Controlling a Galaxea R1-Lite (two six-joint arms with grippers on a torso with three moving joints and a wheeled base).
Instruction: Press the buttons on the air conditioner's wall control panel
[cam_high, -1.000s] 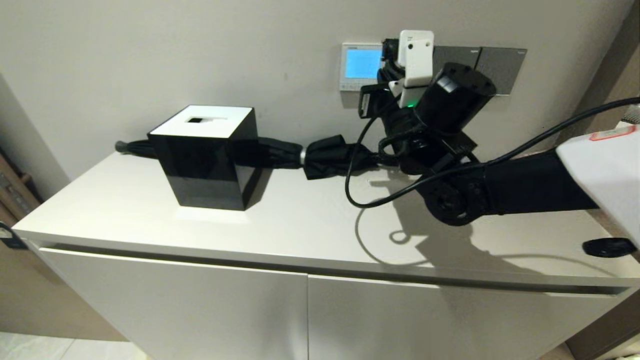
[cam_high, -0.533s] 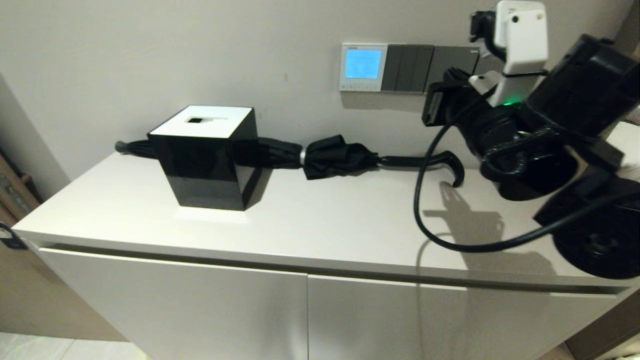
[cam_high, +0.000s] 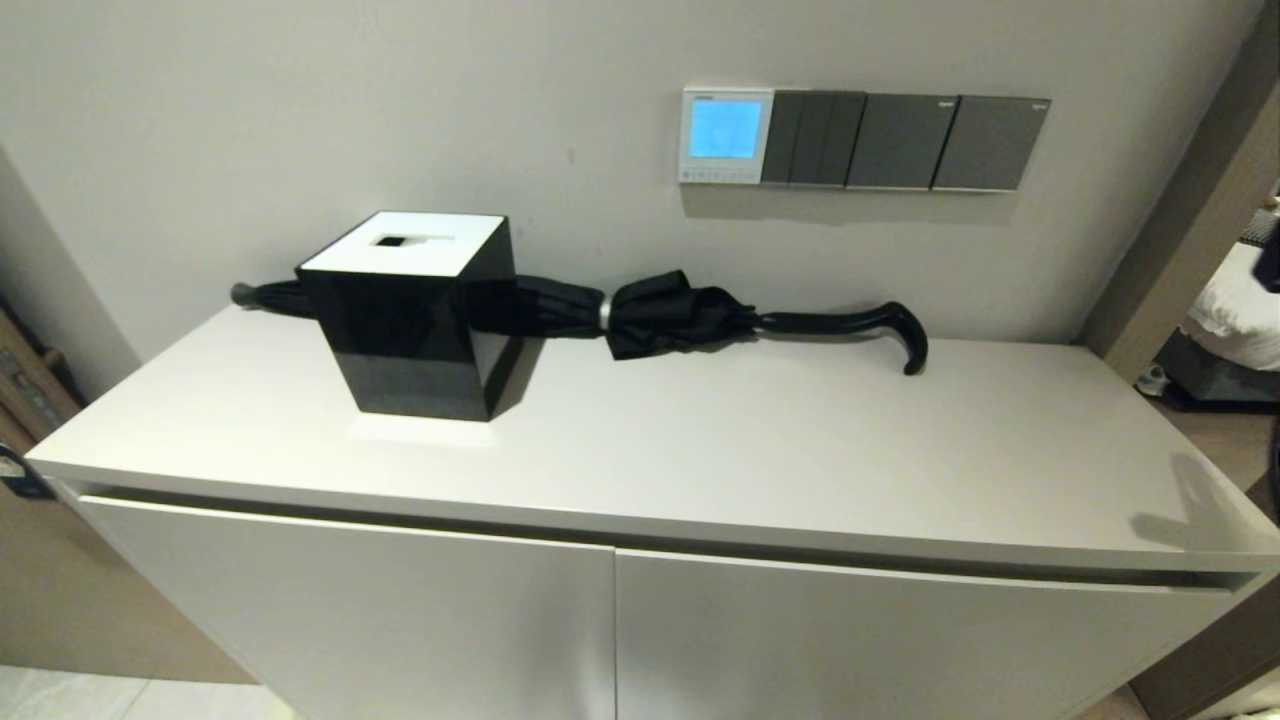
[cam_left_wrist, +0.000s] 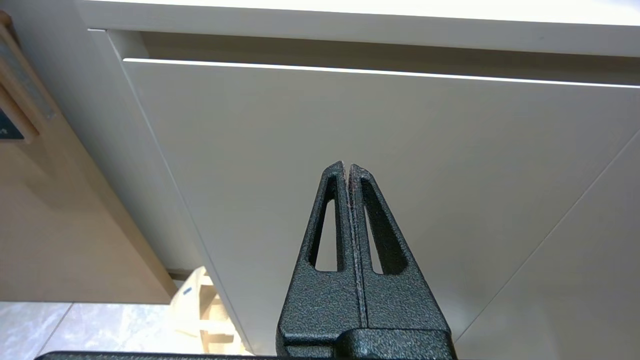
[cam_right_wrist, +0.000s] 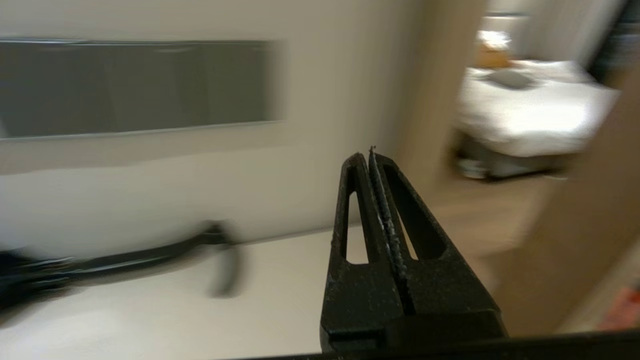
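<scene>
The air conditioner's wall control panel (cam_high: 725, 135) is a small white-framed square on the wall with a glowing light blue screen. The buttons (cam_high: 718, 175) are a row of tiny grey keys along its bottom edge. Neither arm shows in the head view. My right gripper (cam_right_wrist: 367, 152) is shut and empty, off to the right of the cabinet, pointing toward the wall's right end and a doorway. My left gripper (cam_left_wrist: 346, 165) is shut and empty, parked low in front of the white cabinet door (cam_left_wrist: 350, 140).
Dark grey switch plates (cam_high: 905, 140) sit right of the panel and show in the right wrist view (cam_right_wrist: 135, 87). A black tissue box (cam_high: 410, 315) and a folded black umbrella (cam_high: 680, 315) lie on the white cabinet top (cam_high: 750, 450). A bed (cam_right_wrist: 525, 105) shows through the doorway.
My right arm has drawn back from the panel, swung right and left the head view. The panel and switch plates now show in full. The left gripper's earlier place is not shown.
</scene>
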